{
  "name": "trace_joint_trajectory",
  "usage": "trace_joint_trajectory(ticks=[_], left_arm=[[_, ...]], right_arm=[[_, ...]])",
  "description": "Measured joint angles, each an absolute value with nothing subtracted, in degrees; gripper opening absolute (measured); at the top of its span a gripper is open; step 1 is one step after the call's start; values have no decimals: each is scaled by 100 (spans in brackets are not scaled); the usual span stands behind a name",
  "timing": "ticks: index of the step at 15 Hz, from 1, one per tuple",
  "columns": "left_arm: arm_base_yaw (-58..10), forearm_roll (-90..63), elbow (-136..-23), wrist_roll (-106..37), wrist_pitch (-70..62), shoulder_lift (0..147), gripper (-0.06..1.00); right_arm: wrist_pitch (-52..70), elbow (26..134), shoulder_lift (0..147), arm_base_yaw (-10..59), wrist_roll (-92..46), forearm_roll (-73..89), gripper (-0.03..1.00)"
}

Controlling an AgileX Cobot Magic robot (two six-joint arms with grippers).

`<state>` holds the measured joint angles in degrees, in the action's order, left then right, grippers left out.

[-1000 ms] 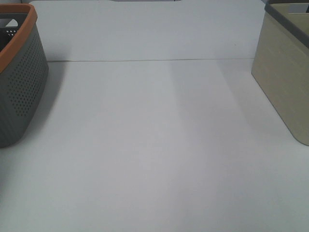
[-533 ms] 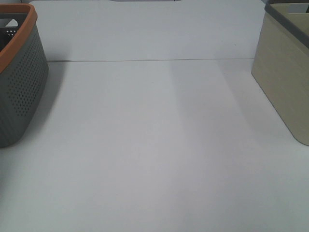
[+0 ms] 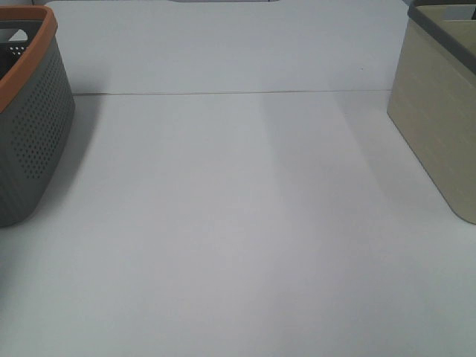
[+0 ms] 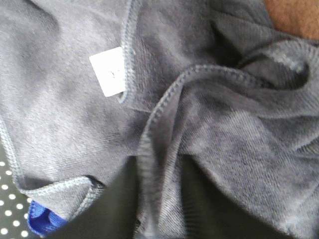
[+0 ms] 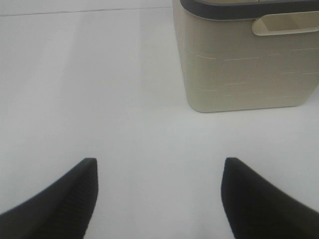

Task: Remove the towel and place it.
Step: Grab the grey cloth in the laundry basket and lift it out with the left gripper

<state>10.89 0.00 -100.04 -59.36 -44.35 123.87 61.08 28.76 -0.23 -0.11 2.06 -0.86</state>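
The towel [image 4: 75, 99], dark charcoal terry with a stitched hem and a small white tag [image 4: 108, 71], fills the left wrist view in crumpled folds. My left gripper [image 4: 158, 209] is shut on a raised fold of the towel, with a dark finger [image 4: 109, 219] on each side of it. The towel and both grippers are out of the exterior high view. My right gripper [image 5: 159, 199] is open and empty, high over the white table [image 5: 124, 99], facing a beige bin [image 5: 244, 64].
A grey perforated basket with an orange rim [image 3: 33, 126] stands at the table's left edge. The beige bin [image 3: 439, 119] stands at the right. Beside the towel lie a blue cloth [image 4: 42, 222] and a brown cloth [image 4: 294, 17]. A dotted basket wall [image 4: 6, 174] shows.
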Motion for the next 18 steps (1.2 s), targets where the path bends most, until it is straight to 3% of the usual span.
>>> trace_joint_trajectory(ticks=[1, 2, 8, 18], left_arm=[[1089, 63, -10004, -6010, -4458, 12387, 7], [1089, 80, -10004, -6091, -4463, 12387, 1], [1089, 92, -10004, -6194, -4629, 12359, 0], [1089, 0, -10021, -5873, -6165, 10073, 0]], right_arm=[[6108, 2876, -23, -11, 206, -86, 70], [6108, 2876, -23, -11, 206, -86, 70], [6108, 2876, -23, -11, 206, -86, 70], [6108, 2876, -23, -11, 206, -86, 70]])
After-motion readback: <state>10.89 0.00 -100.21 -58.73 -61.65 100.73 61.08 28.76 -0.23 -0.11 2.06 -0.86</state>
